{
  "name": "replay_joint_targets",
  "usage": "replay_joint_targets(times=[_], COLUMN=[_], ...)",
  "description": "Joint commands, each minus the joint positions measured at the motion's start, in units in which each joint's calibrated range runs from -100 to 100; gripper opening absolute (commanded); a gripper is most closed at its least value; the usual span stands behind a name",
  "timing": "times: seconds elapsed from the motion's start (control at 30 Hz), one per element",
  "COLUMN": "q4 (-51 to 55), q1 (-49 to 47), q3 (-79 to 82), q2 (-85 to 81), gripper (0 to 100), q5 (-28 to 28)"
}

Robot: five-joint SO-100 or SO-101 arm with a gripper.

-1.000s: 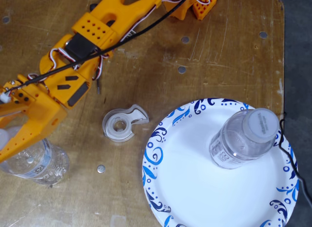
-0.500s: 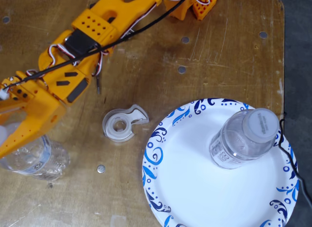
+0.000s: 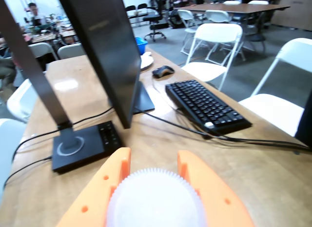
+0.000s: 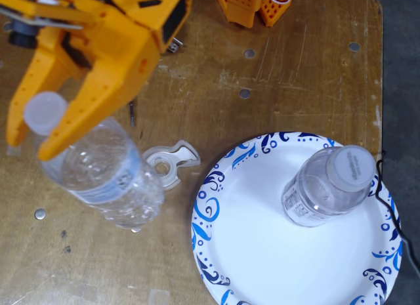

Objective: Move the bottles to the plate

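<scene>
1. Hand (image 4: 29, 138): orange, two-fingered, reaching in from the upper left of the fixed view; its fingers are closed around the neck of the pale-label bottle (image 4: 105, 177), just below the white cap (image 4: 44, 113).
2. Pale-label bottle: clear plastic with a pale blue-white label, held tilted above the bench (image 4: 295, 75), its base pointing down and right toward the tape dispenser (image 4: 172, 162), part of which it covers.
3. Wrist view: the ribbed white cap (image 3: 156, 200) fills the lower centre, with an orange finger pressed against each side; behind it are a keyboard (image 3: 207, 107), a monitor (image 3: 105, 51) and white folding chairs (image 3: 214, 41).
4. Second bottle (image 4: 328, 185): clear with a white cap, standing on the right half of the plate (image 4: 243, 252); its label is too foreshortened to read.
5. Plate: large, round, white with blue swirls round the rim, lying on the lower right of the bench, well apart from the held bottle.
</scene>
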Motion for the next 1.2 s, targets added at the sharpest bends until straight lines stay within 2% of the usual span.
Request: replay_joint_targets(times=[0.0,0.23,0.6,0.77,0.97,1.17], q4=[5.5,13.3,16.3,10.0,-7.1,-20.9], q1=[-4.8,-13.8,-17.9,-18.5,-18.6,-19.3], q3=[-3.1,-2.2,6.1,12.4,27.7,48.9], q2=[-5.2,-8.4,-11.8,-13.6,-15.0,-23.5], gripper=[4,3,3,3,3,3], q5=[-0.5,-1.4,0.4,0.5,0.7,0.7])
